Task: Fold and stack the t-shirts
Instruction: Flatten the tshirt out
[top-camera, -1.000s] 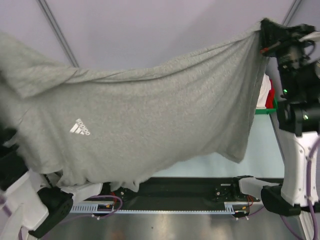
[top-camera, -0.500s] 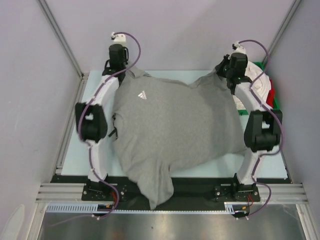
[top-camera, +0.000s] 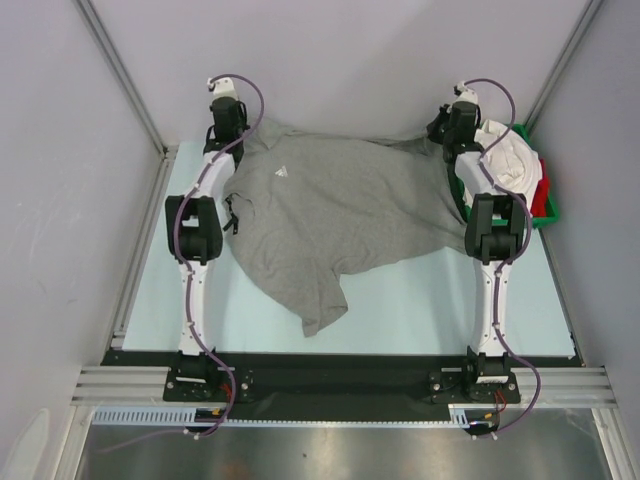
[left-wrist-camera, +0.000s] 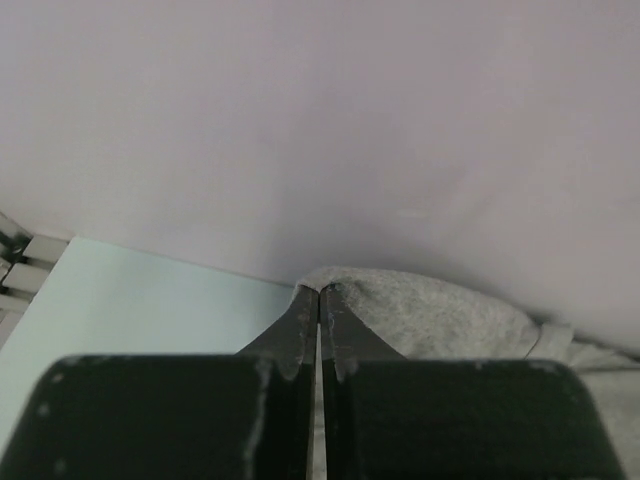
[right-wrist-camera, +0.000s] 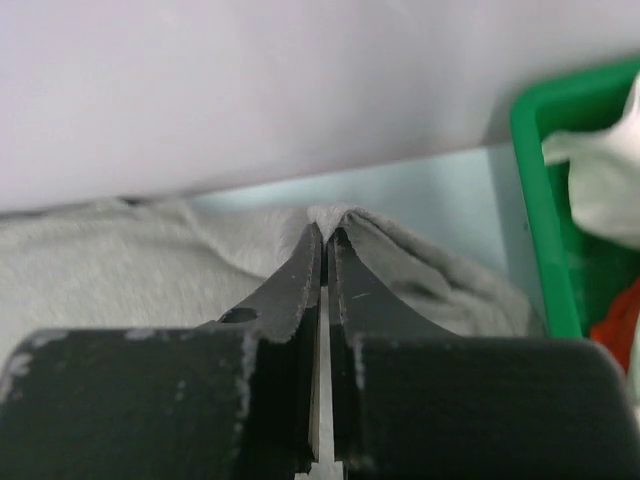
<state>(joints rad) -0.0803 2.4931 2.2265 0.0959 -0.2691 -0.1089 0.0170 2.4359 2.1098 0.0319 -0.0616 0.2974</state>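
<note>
T-shirt (top-camera: 340, 215) in heather grey lies spread over the far half of the table (top-camera: 420, 310). Its long axis runs left to right along the back wall, with the white chest logo (top-camera: 283, 172) toward the left end and one crumpled lobe trailing toward the near edge. The left gripper (left-wrist-camera: 319, 292) pinches its far left corner and the right gripper (right-wrist-camera: 326, 232) its far right corner, jaws pressed together on cloth. Just right, a green tray (top-camera: 547, 214) holds white shirts (top-camera: 508, 160) and a red one (top-camera: 543, 188).

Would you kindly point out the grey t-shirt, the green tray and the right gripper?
grey t-shirt (top-camera: 340, 215), top external view, mid-body fabric.
green tray (right-wrist-camera: 543, 210), right wrist view, its left rim.
right gripper (right-wrist-camera: 328, 232), right wrist view, between its fingertips.
</note>
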